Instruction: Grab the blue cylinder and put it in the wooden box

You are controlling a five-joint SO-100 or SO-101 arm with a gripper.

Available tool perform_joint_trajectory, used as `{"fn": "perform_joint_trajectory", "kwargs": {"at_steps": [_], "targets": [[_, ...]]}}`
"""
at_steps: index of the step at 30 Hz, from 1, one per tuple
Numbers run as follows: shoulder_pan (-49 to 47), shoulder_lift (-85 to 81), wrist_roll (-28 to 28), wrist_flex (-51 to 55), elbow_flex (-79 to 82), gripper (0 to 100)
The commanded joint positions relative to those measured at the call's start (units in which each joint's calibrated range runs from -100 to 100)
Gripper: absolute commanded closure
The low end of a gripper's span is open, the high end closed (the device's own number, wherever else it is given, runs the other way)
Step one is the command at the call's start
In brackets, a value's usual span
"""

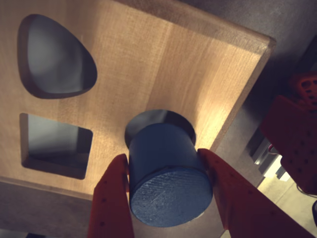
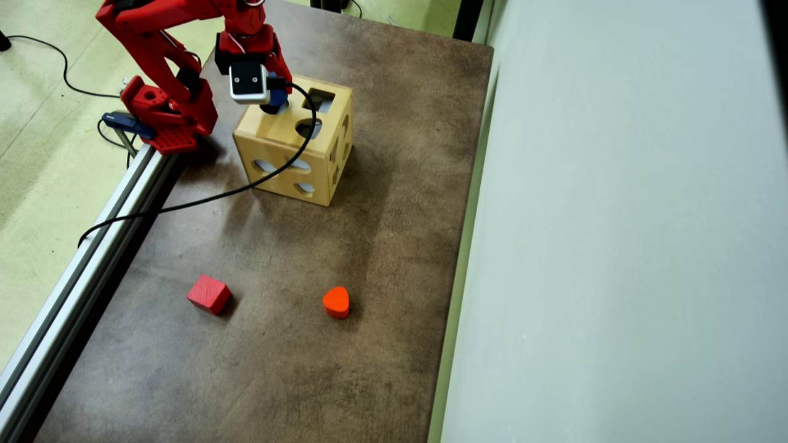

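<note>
gripper (image 1: 171,173) clamped on blue cylinder (image 1: 166,171), nose at round hole in wooden box (image 1: 163,64) top, near corner; insertion step, next prob line up, let go

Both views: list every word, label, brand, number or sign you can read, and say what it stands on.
None. No readable text appears in either view: the light wooden box, the blue cylinder in the red claw, the red cube, the orange rounded-triangle block and the white wrist camera housing carry no lettering.
</note>
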Motion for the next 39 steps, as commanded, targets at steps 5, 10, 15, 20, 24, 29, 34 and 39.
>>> {"fn": "perform_joint_trajectory", "kwargs": {"at_steps": [5, 10, 15, 20, 24, 29, 34, 39], "targets": [[-0.3, -2.5, -0.1, 0.7, -0.3, 92], [0.3, -2.3, -0.1, 0.7, -0.3, 92], [0.4, -1.7, -0.2, 0.5, -0.7, 92], [0.4, -1.6, -0.5, 0.5, -1.2, 89], [0.4, -2.4, -2.5, 0.5, -1.2, 77], [0.1, -2.4, -2.6, 0.6, -0.9, 71], [0.2, -2.4, -2.6, 0.5, -1.2, 71], [0.4, -2.5, -2.6, 0.5, -1.2, 71]]}}
